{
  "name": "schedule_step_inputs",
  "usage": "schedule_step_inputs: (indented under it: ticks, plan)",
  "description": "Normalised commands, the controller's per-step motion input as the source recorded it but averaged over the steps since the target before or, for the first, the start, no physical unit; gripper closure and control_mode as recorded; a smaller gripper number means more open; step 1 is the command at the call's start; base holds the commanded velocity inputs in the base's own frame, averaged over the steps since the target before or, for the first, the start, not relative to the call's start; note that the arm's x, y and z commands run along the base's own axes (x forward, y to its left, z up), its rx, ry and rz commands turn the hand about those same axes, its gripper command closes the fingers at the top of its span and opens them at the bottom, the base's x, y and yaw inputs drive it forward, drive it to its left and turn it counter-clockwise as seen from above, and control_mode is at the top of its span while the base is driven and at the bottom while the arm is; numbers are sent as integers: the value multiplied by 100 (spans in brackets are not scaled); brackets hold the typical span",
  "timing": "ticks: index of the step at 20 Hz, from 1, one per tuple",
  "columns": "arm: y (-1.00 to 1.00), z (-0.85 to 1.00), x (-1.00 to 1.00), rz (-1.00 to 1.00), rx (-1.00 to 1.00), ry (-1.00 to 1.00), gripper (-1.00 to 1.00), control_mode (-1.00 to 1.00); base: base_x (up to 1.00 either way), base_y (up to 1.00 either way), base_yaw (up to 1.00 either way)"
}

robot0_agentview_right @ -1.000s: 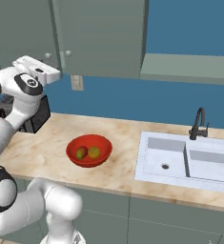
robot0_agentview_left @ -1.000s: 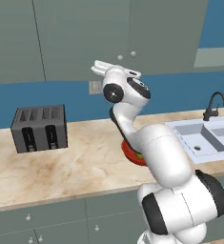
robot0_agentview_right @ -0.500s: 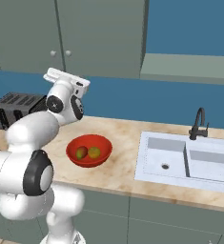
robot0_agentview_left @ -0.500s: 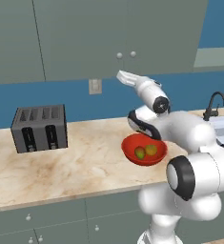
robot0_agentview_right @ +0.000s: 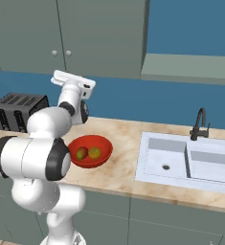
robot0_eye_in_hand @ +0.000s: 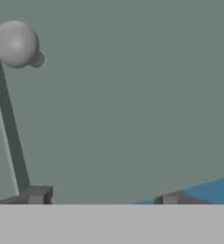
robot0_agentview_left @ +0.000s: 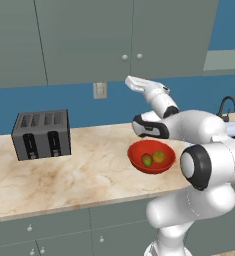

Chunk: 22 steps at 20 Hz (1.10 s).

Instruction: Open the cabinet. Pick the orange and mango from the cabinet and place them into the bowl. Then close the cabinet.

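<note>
The cabinet (robot0_agentview_left: 89,40) has both tall grey-green doors shut, their round knobs side by side near the lower edge. My gripper (robot0_agentview_left: 129,81) is held just below the doors' bottom edge, under the knobs, pointing at the cabinet front. In the hand view the gripper (robot0_eye_in_hand: 104,198) is open, with nothing between the fingertips (robot0_eye_in_hand: 37,195); one knob (robot0_eye_in_hand: 15,44) and the door seam lie ahead. The red bowl (robot0_agentview_left: 139,150) sits on the counter under the arm and holds the mango (robot0_agentview_left: 147,160) and the orange (robot0_agentview_left: 159,157). From the right I see the bowl (robot0_agentview_right: 102,143), mango (robot0_agentview_right: 82,153), orange (robot0_agentview_right: 94,152) and gripper (robot0_agentview_right: 55,76).
A dark toaster (robot0_agentview_left: 41,135) stands on the counter at the left. A white sink (robot0_agentview_right: 185,160) with a black faucet (robot0_agentview_right: 200,123) lies to the right. A wall outlet (robot0_agentview_left: 99,90) is on the blue backsplash. Knobbed drawers (robot0_agentview_left: 64,230) run below the counter's front edge.
The arm has swung round to the right, uncovering the bowl, and the hand has shifted a little right and lower beneath the cabinet doors. The fingers have come closer together.
</note>
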Motion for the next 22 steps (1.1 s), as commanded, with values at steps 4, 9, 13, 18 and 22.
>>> schedule_step_inputs:
  ticks: [4,9,13,18,22]
  plan:
    - [39,100,24,-17,-5,-13,-100,-100,0,0,0]
    - [28,55,31,-3,-1,-12,-100,-100,0,0,0]
    - [5,56,47,0,0,-7,-100,-100,0,0,0]
    - [0,35,89,0,0,2,-100,-100,0,0,0]
    - [-1,9,18,-1,0,10,-100,-100,0,0,0]
